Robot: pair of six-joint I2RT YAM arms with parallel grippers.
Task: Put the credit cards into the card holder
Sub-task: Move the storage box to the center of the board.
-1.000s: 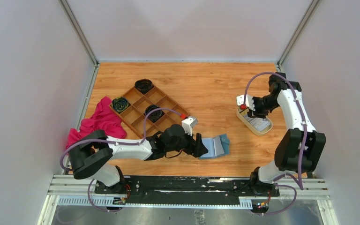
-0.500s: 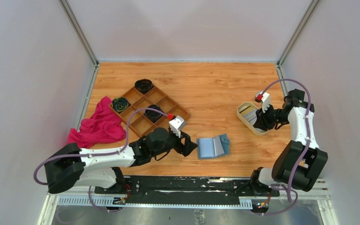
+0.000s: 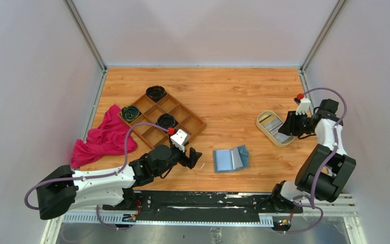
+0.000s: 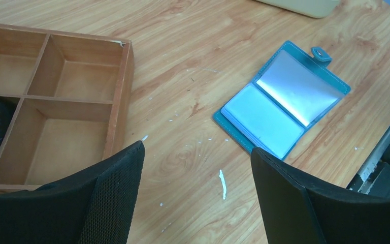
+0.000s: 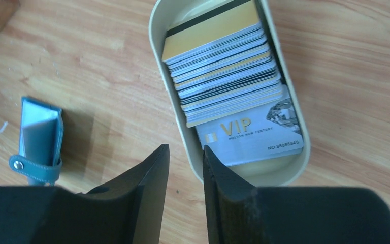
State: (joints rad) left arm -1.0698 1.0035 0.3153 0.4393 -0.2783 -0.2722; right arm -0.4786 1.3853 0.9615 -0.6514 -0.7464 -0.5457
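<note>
left gripper (image 3: pixel 195 157) and right gripper (image 5: pixel 185 150) both empty, first card pick not made

left gripper: jaws spread wide, nothing in them, hanging low over the bare table (image 3: pixel 223 91) between the wooden tray (image 3: pixel 182 113) and the card holder (image 3: pixel 230 159), clear of both. card holder lies folded open and flat on the table, roughly midway between the arms, snap tab at its right edge, clear sleeves face up. sleeves look empty to me, so i'd say no cards are in. credit cards (image 5: pixel 223 61) all sit right of it in the cream tray (image 5: pixel 264 177): a tight fanned stack, with a silver vip card (image 5: pixel 249 134) flat at one end. right gripper: jaws narrowed to a slim gap, nothing between them, tips at the tray's rim beside the vip card, not on any card. can't tell its height above the rim.

step in hand, my read: right arm lining up the first pick.

next move needs:
- tips shifted off the rim onto one card only. stack is thin and packed, so go for an exposed edge.
- carry it left to the holder and feed it edge-first into a sleeve mouth.
- holder looks light and loose. left arm is well placed to pin it while the card goes in.
</note>
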